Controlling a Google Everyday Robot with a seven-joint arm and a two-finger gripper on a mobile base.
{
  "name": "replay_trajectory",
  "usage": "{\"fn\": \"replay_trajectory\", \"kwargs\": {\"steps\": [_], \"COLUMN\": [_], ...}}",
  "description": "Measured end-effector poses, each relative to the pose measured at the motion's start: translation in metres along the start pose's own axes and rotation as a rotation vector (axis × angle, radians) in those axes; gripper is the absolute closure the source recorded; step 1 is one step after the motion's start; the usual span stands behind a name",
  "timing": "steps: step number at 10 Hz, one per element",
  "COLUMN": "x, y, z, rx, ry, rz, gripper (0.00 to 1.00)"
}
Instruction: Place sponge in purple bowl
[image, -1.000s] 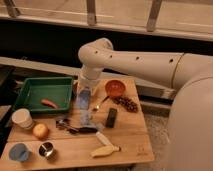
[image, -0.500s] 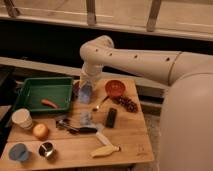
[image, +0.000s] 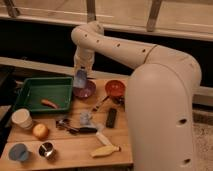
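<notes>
Sponge (image: 81, 80) comes last, beyond the near clutter: a banana (image: 105, 150) and a blue disc (image: 17, 152) lie at the front edge; a black remote (image: 111, 117) lies mid-table; further back sit the green tray (image: 37, 92), purple bowl (image: 87, 93) and orange-red bowl (image: 114, 88); the gripper (image: 80, 75) is clenched on the sponge, holding it upright well above the purple bowl.

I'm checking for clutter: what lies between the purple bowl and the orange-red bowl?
Only a bare strip of table, seen in the camera view, separates the purple bowl from the orange-red bowl. The gripper holds the sponge well above the purple bowl.
</notes>
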Motion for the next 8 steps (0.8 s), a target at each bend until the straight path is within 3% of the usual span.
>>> {"fn": "replay_trajectory", "kwargs": {"steps": [1, 6, 8], "x": [-0.011, -0.011, -0.009], "y": [0.003, 0.0, -0.025], "z": [0.001, 0.003, 0.008], "rx": [-0.017, -0.021, -0.053], "ry": [-0.018, -0.023, -0.042], "rz": [0.013, 0.029, 0.122], "gripper": [1.0, 1.0, 1.0]}}
